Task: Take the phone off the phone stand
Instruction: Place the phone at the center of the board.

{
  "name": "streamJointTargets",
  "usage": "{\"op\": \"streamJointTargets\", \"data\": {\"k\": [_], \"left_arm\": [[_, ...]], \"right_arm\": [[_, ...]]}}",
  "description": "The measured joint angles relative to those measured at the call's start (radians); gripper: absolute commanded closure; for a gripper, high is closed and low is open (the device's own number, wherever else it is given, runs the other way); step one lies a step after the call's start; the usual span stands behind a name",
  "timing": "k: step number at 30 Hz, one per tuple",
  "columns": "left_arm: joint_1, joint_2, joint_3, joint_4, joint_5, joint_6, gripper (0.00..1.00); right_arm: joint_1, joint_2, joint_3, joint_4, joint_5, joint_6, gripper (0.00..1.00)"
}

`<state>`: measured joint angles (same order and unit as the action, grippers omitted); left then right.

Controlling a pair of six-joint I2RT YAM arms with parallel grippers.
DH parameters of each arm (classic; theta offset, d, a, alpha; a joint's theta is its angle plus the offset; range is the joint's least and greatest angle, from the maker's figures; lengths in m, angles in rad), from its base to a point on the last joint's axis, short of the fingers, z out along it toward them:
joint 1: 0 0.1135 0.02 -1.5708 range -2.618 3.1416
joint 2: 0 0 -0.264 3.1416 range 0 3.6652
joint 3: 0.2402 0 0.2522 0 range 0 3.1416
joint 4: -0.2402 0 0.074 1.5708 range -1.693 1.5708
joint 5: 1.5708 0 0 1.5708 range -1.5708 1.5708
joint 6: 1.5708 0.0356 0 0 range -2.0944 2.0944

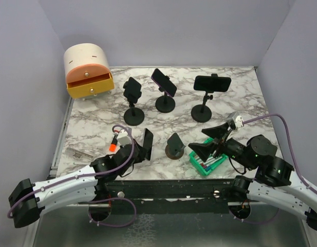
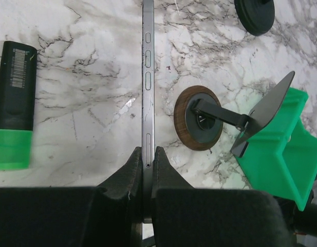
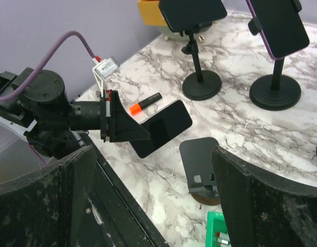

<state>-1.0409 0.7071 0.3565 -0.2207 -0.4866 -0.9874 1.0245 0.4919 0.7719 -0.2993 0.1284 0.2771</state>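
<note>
Left claw (image 2: 146,154) pinches one phone (image 2: 148,77) edge-on, its lower end hidden between the fingers, apart from the one empty stand (image 2: 199,117). Right claw (image 1: 197,139) gapes wide, partly covering one green bin (image 1: 205,163). Three other phones (image 1: 164,82) sit on three tall stands (image 1: 165,104).

White arms (image 1: 66,188), black joints (image 1: 24,201), purple cables (image 1: 285,122); left tool (image 2: 147,157) black.

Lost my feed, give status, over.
Left hand shut on phone, off the stand. Right hand open, empty. Green bin beside stand, not blocking.
</note>
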Motion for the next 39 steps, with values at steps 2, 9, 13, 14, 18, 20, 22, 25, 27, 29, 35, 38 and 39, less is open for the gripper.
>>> {"op": "streamJointTargets", "data": {"k": [2, 9, 13, 14, 18, 20, 22, 25, 27, 29, 35, 38, 39], "left_arm": [[0.0, 0.05, -0.007, 0.058, -0.013, -0.039, 1.0], [0.0, 0.184, -0.015, 0.205, -0.045, -0.142, 1.0], [0.0, 0.234, -0.024, 0.256, -0.053, -0.177, 1.0], [0.0, 0.245, -0.029, 0.268, -0.053, -0.183, 1.0], [0.0, 0.277, -0.059, 0.311, -0.052, -0.21, 1.0], [0.0, 0.292, -0.076, 0.32, -0.052, -0.223, 1.0], [0.0, 0.303, -0.087, 0.34, -0.052, -0.233, 1.0], [0.0, 0.307, -0.095, 0.362, -0.049, -0.244, 0.99], [0.0, 0.307, -0.107, 0.379, -0.047, -0.252, 0.93], [0.0, 0.305, -0.123, 0.4, -0.046, -0.26, 0.86], [0.001, 0.284, -0.154, 0.394, -0.039, -0.274, 0.72], [0.001, 0.266, -0.164, 0.38, -0.038, -0.278, 0.7], [0.001, 0.26, -0.165, 0.376, -0.038, -0.278, 0.69]], "right_arm": [[0.0, -0.007, -0.022, 0.0, 0.002, 0.011, 0.03], [0.0, -0.027, -0.053, 0.001, 0.008, 0.029, 0.02], [0.0, -0.032, -0.06, 0.003, 0.01, 0.036, 0.03], [0.0, -0.034, -0.065, 0.005, 0.011, 0.037, 0.02], [0.0, -0.035, -0.096, 0.015, 0.011, 0.042, 0.03], [0.0, -0.035, -0.111, 0.015, 0.011, 0.045, 0.02], [0.0, -0.034, -0.121, 0.016, 0.011, 0.047, 0.02], [0.0, -0.034, -0.128, 0.024, 0.011, 0.048, 0.03], [0.0, -0.034, -0.134, 0.031, 0.01, 0.049, 0.03], [0.0, -0.034, -0.138, 0.037, 0.011, 0.052, 0.02], [0.0, -0.035, -0.149, 0.045, 0.01, 0.064, 0.03], [0.0, -0.035, -0.153, 0.046, 0.01, 0.067, 0.03], [0.0, -0.035, -0.154, 0.046, 0.011, 0.068, 0.03]]}}
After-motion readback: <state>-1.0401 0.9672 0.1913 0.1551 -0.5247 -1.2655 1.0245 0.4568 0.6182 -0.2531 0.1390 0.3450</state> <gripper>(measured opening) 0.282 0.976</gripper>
